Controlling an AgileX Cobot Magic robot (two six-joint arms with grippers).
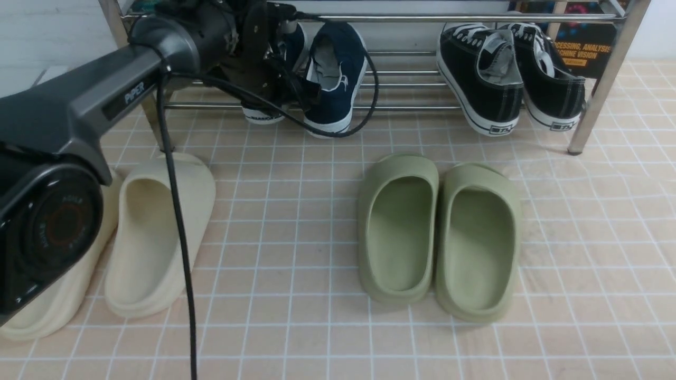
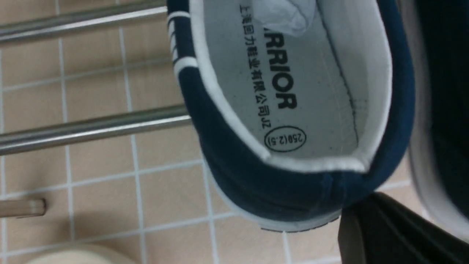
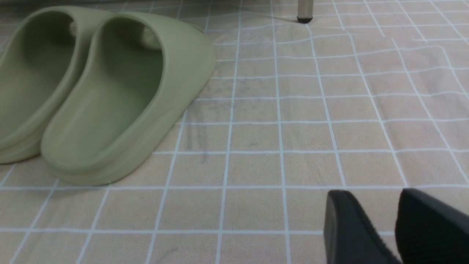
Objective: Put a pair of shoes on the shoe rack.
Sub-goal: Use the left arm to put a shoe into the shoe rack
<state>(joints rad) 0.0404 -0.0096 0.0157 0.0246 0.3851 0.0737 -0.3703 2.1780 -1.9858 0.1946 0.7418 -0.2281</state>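
Two navy-blue shoes rest heel-down on the shoe rack's (image 1: 406, 107) lower rods at the left. One shoe (image 1: 335, 74) shows fully. Of the other, only its white "WARRIOR" heel (image 1: 263, 115) and part of its navy upper show behind my left gripper (image 1: 285, 92). In the left wrist view the nearer shoe (image 2: 293, 110) shows its printed insole, with its mate (image 2: 447, 110) at the frame's edge. The left gripper (image 2: 370, 223) is shut with nothing in it, just beside that shoe's heel, between the pair. My right gripper (image 3: 373, 198) hangs open low over the tiled floor.
Black lace-up sneakers (image 1: 507, 74) lean on the rack's right half. Olive slippers (image 1: 438, 232) (image 3: 102, 99) lie mid-floor and cream slippers (image 1: 153, 227) at the left under my left arm. A rack post (image 1: 602, 89) stands at the right, its foot (image 3: 305, 11) on the tiles.
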